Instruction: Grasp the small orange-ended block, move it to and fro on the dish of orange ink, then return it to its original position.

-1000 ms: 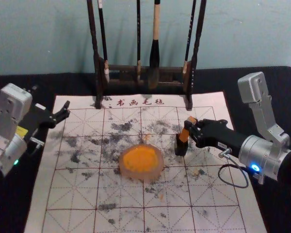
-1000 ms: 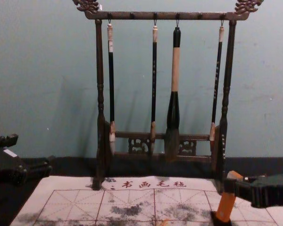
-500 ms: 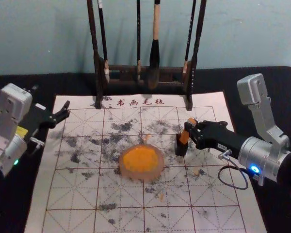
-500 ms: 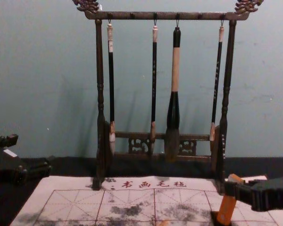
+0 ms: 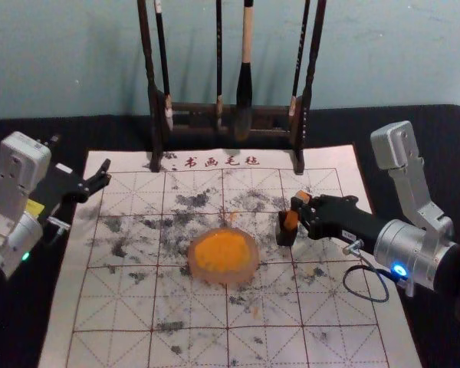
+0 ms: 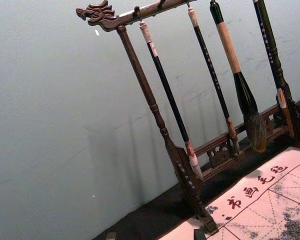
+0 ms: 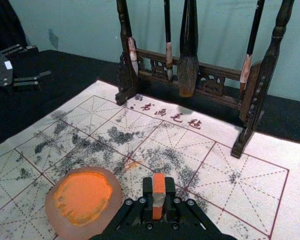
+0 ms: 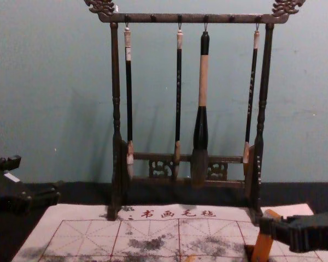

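Right gripper: the right gripper (image 5: 300, 212) is beyond the dish, on its right side; the jaws are pressed together on the block.
Block: the block (image 5: 291, 221) is slim and straight-edged, between the jaws, tilted in the head view. In the right wrist view the end is orange, with a whitish part below.
Black piece: the black piece (image 5: 286, 236) is small and dark, just under the jaws. Whether the block is inside it or only before it, I cannot tell.
Dish: the dish (image 5: 247, 277) is round, with a smooth pinkish rim, left of the right jaws and nearer to the robot. The orange ink (image 5: 221, 251) looks thick and uneven.
Left gripper: the left gripper (image 5: 82, 156) is over the left side, well apart from the dish; its jaws stand wide, holding nothing.
Mat: the mat (image 5: 337, 299), below the right jaws, is pale, with red lines and grey blots.
Rack: the rack (image 5: 153, 100), beyond the right jaws, is dark carved wood with hanging brushes. Its top is cut off in the head view.
Hard to see: the block's middle is covered by the jaws; the chest view cuts its foot.
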